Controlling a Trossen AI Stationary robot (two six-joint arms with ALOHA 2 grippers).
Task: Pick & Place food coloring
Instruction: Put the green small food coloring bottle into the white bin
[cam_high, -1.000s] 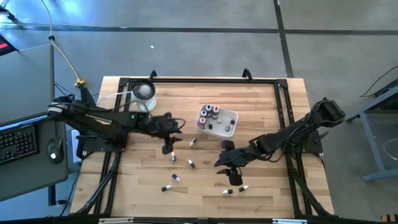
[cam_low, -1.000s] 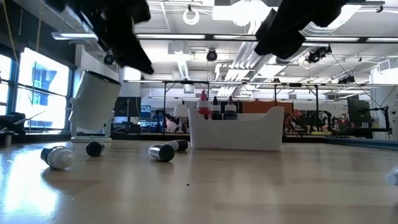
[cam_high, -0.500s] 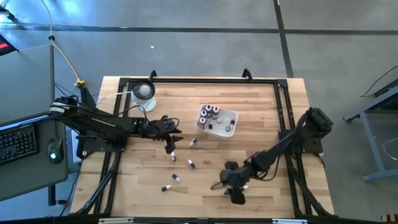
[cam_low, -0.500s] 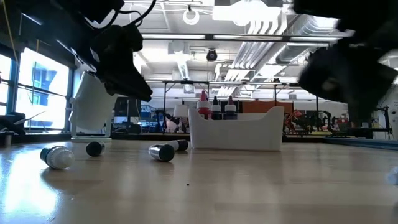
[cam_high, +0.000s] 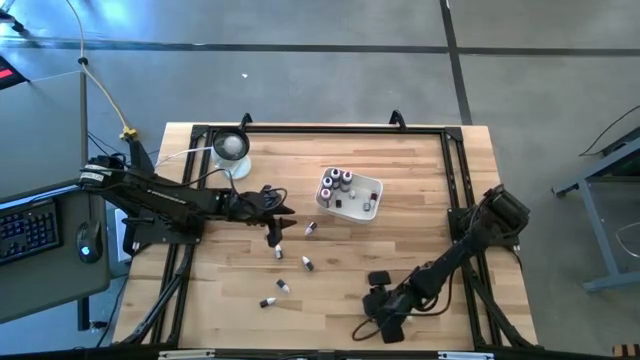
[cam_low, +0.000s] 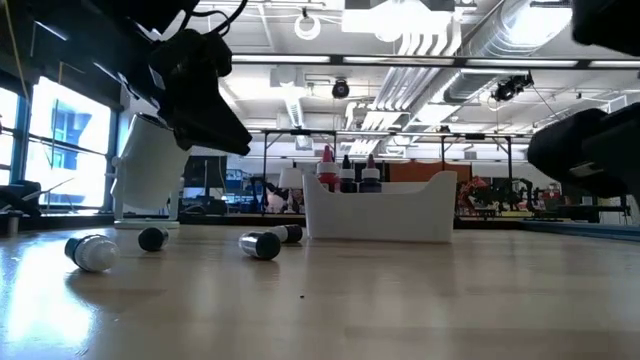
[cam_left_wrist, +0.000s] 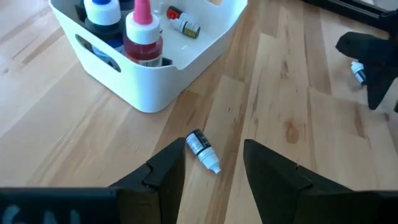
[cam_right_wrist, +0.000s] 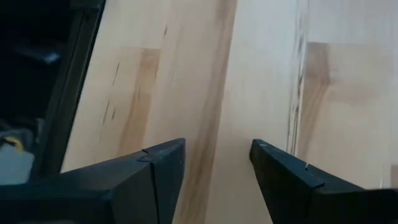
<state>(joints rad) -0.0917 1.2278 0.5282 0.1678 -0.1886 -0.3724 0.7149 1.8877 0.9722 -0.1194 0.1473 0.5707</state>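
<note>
Left wrist view: left gripper (cam_left_wrist: 211, 171) fingers spread, empty, hovering just short of white-capped food coloring bottle (cam_left_wrist: 203, 150) lying beside white tray (cam_left_wrist: 163, 87), long axis slanted across gap. Right gripper (cam_right_wrist: 214, 168) also spread, empty, well apart from tray.

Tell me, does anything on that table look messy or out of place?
Yes. Several food coloring bottles lie tipped on their sides across the wooden table, while others stand upright in the white tray. One lies just ahead of the open left gripper.
</note>
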